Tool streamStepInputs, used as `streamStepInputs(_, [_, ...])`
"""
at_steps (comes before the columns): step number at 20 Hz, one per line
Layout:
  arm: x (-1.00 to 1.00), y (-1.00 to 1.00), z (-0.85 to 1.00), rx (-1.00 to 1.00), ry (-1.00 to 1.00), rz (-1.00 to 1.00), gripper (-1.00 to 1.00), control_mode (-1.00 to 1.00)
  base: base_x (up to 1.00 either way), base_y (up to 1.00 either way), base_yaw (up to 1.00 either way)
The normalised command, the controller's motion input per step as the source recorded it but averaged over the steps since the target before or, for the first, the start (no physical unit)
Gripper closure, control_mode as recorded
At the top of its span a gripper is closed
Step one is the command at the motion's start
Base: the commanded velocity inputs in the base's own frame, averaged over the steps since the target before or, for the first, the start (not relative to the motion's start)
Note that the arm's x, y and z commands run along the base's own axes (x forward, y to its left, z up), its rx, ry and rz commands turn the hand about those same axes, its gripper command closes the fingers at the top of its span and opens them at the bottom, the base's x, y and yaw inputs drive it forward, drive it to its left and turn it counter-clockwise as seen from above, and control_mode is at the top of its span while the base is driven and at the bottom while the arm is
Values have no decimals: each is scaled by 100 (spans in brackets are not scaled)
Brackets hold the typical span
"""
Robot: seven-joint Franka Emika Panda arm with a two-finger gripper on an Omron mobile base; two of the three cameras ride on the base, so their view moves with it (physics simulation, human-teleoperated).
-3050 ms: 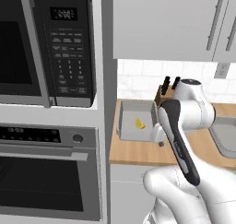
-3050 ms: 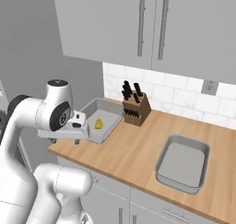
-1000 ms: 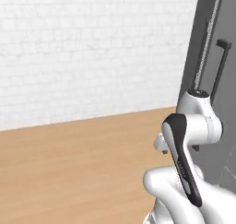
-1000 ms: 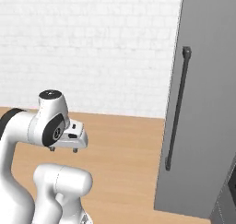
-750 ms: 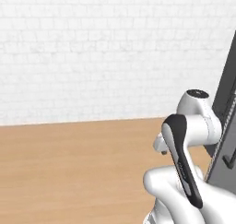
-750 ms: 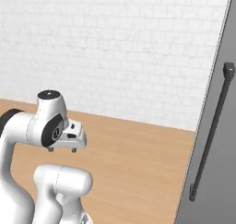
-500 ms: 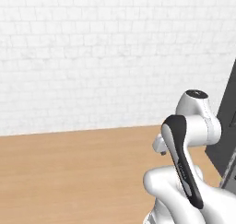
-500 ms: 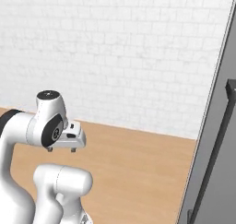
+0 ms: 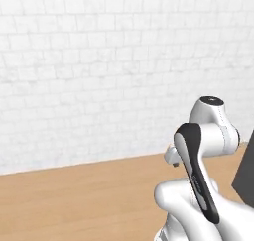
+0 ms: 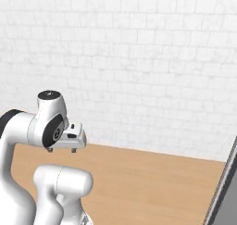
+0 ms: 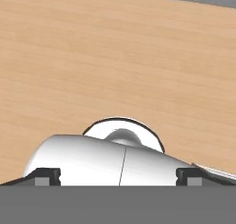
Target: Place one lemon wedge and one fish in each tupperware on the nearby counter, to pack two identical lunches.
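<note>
We see the long light-brown wood-grain floor (image 10: 152, 178) running below a white brick-tiled wall (image 9: 99, 61), with a dark grey panel edge (image 10: 224, 191) at the right. Our two dark fingers (image 11: 48, 176) sit wide apart over the bare wood, holding nothing, with the gripper (image 10: 62, 149) above the floor.
</note>
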Motion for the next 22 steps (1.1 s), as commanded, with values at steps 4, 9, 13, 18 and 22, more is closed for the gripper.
streamStepInputs(4, [0, 0, 0, 0, 0, 0, -100, 100, 100, 51, -57])
streamStepInputs(9, [0, 0, 0, 0, 0, 0, -100, 100, 65, 41, -86])
streamStepInputs(13, [0, 0, 0, 0, 0, 0, -100, 100, 46, 30, -91])
streamStepInputs(18, [0, 0, 0, 0, 0, 0, -100, 100, 45, 29, -90])
streamStepInputs(22, [0, 0, 0, 0, 0, 0, -100, 100, 49, 32, -85])
